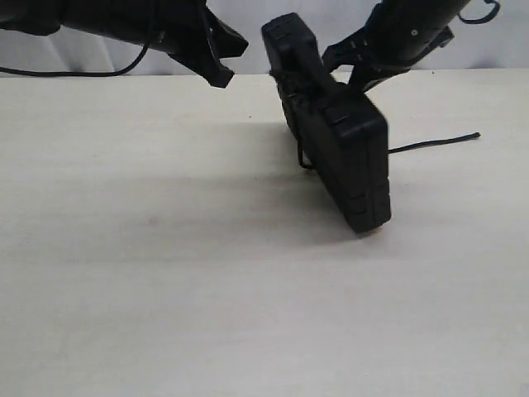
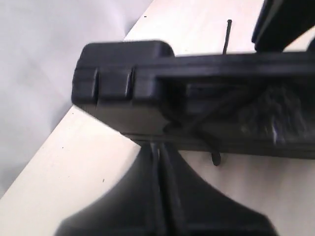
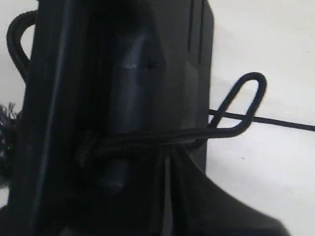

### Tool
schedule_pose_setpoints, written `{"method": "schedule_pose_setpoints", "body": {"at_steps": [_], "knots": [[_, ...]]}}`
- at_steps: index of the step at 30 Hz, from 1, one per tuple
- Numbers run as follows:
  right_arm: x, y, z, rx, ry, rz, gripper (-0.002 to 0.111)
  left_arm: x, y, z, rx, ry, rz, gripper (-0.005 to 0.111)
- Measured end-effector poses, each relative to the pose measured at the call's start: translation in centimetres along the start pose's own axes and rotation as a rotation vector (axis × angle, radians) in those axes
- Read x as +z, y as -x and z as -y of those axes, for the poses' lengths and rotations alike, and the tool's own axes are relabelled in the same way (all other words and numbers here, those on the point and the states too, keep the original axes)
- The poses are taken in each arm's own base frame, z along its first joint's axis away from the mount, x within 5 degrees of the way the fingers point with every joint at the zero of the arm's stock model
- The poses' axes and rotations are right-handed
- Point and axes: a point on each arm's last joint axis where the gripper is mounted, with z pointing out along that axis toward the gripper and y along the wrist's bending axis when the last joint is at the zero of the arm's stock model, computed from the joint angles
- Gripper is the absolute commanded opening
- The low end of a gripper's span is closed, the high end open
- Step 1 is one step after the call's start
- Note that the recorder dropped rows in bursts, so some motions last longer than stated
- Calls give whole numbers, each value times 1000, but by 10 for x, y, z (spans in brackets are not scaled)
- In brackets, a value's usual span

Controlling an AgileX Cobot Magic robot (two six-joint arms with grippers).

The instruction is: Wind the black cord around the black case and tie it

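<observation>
The black case (image 1: 347,157) stands on the pale desk (image 1: 165,265) right of centre in the exterior view; it is tilted, with its lower end on the desk and its upper end raised toward the back. The black cord (image 1: 430,143) crosses the case around its middle; a small loop of it sticks out on the left of the case, and a loose tail lies on the desk, running out to the right.

The left claw (image 1: 221,74) hangs above the far side of the desk, left of the case's raised end; its jaws are clenched. The left wrist view has its closed tip (image 2: 158,172) coming up to the long edge of the case (image 2: 147,83), just beside the spot where two strands of cord (image 2: 206,123) cross; I cannot tell whether it pinches the cord.

The right claw (image 1: 357,73) is behind the case near its upper part, jaws clenched too. In the right wrist view the cord (image 3: 147,140) runs tight across the case (image 3: 162,64) and bends into a loop past its edge; the claw (image 3: 167,191) sits close below that strand, and I cannot tell whether it grasps it.
</observation>
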Motion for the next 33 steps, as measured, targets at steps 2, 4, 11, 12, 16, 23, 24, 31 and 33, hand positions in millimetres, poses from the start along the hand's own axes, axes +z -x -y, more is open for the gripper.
{"method": "schedule_pose_setpoints", "body": {"at_steps": [2, 4, 11, 12, 16, 23, 24, 31, 33], "knots": [[1, 1, -12, -23, 17, -1, 4, -2, -2, -4, -13, 7, -2, 0], [2, 1, -19, -42, 26, -2, 4, -5, -5, -8, -26, 4, -3, 0], [-19, 2, -25, -57, 26, 45, 4, -16, -19, -7, 0, -156, -65, 0], [-23, 2, -25, -58, 25, 54, 4, -17, -22, -5, 14, -190, -93, 1], [-29, 2, -24, -56, 10, 62, 4, -10, -39, 4, 14, -325, -178, 19], [-25, -10, 16, 75, -36, 22, 4, 26, -81, 15, -43, -470, -264, 50], [-24, -13, 27, 102, -48, 16, 4, 32, -86, 17, -36, -474, -276, 50], [-10, -34, 82, 254, -100, -3, 4, 57, -95, 23, 34, -367, -314, 50], [0, -37, 88, 271, -100, -24, 4, 60, -97, 19, 40, -322, -316, 49]]}}
